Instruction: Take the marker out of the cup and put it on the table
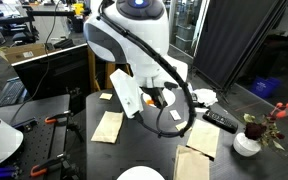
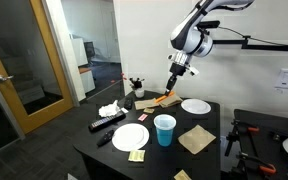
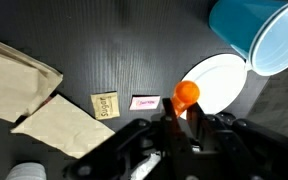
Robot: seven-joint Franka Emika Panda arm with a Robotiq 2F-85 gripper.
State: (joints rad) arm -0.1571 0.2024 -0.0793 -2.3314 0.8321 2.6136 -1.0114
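1. Status: the thin orange marker [image 3: 187, 95] is already out of the light blue plastic cup [image 3: 259, 35]. The gripper [image 3: 184, 112] holds it above the table. The wrist view shows the marker end-on, with both fingers clamped on its barrel.
2. Position: in an exterior view the cup [image 2: 164, 129] stands upright on the camera side of the table, well apart from the gripper [image 2: 173, 74]. The gripper hangs over the far part of the dark grey-black tabletop [image 3: 134, 40].
3. Ground below: a white round plate [image 3: 216, 80] lies just beside the line of descent. Small paper packets [image 3: 144, 102] lie on the other side, and brown paper napkins [image 3: 24, 85] lie further off.
4. Judgement: only the set-down remains. The marker should first be carried over bare dark surface, clear of the plate rim and the packets. It should then be lowered slowly and tilted toward lying flat. The fingers should part only when it is almost touching.
5. Risk: the round barrel will likely roll. If let go upright or from height, it may topple onto the plate or run off.
6. Limitation: the fingers hide the marker's lower end, so height is better judged from the exterior views.
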